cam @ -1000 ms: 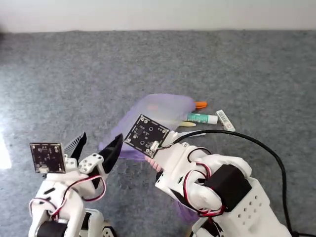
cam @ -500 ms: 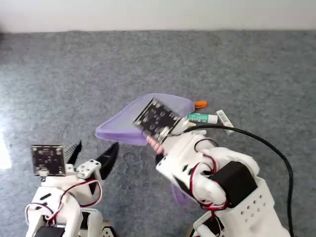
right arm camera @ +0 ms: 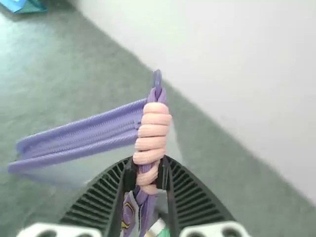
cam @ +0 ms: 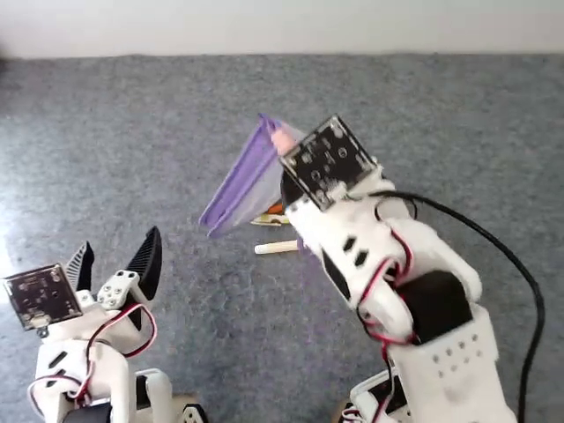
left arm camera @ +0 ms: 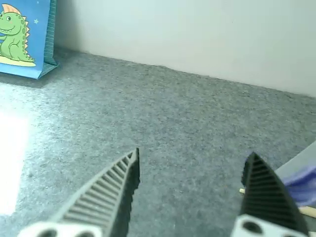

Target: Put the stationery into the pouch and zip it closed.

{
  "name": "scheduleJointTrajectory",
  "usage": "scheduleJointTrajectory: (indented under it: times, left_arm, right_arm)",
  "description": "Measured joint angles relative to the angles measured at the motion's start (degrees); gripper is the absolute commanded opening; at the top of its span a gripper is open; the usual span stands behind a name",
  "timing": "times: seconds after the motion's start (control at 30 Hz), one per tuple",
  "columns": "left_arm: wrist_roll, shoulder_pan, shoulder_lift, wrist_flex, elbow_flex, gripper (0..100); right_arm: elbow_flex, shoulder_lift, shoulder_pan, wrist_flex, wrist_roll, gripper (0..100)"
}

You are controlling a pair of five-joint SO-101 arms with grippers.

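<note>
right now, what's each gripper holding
Left gripper: open, empty.
Right gripper: shut on the translucent purple zip pouch.

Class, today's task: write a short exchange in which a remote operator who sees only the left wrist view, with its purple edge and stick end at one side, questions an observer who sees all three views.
Operator: What is that purple edge beside the open left gripper?
Observer: The pouch; the right gripper holds it up on a slant over the grey mat.
Operator: Where does it grip?
Observer: Its jaws are shut on the pink coiled cord at the pouch's end.
Operator: And the stick?
Observer: The pale stick lies outside the pouch, on the mat beside the right arm.
</note>
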Motion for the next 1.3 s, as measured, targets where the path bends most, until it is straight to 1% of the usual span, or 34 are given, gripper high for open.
scheduleJointTrajectory:
  times: [0.2, 0.3, 0.4, 0.5, 0.67, 0.77, 0.9, 1.1, 1.2, 1.3]
  left_arm:
    - [0.00, -1.76, 0.00, 0.00, -1.41, 32]
    - [0.00, -1.76, 0.00, 0.00, -2.99, 32]
    - [0.00, -1.76, 0.00, 1.58, -4.66, 32]
    - [0.00, -1.76, 0.00, 5.27, -6.51, 32]
    - [0.00, -1.76, -0.09, 12.13, -10.02, 32]
    - [0.00, -1.76, -0.09, 13.80, -10.55, 32]
    - [0.00, -1.76, -0.09, 13.80, -10.55, 32]
    - [0.00, -1.76, -0.09, 15.30, -10.99, 32]
    - [0.00, -1.76, -0.09, 17.32, -12.57, 32]
    - [0.00, -1.76, -0.09, 17.93, -12.66, 32]
  right_arm:
    - [-0.18, 8.70, 0.62, -14.59, 5.54, 0.8]
    - [-2.64, 13.80, 0.18, -17.14, 7.21, 0.8]
    - [-4.92, 18.11, -3.34, -16.97, 7.74, 0.8]
    - [-6.42, 19.69, -7.65, -12.84, 7.91, 0.8]
    - [-6.59, 19.78, -14.51, -0.97, 7.91, 0.8]
    - [-6.68, 19.43, -17.14, 5.89, 7.91, 0.8]
    - [-6.68, 17.32, -18.02, 14.51, 7.12, 0.8]
    - [-6.68, 16.35, -18.02, 26.20, -1.14, 0.8]
    - [-6.68, 16.35, -18.02, 26.99, -4.75, 0.8]
    - [-6.68, 16.35, -18.02, 25.58, -6.42, 0.8]
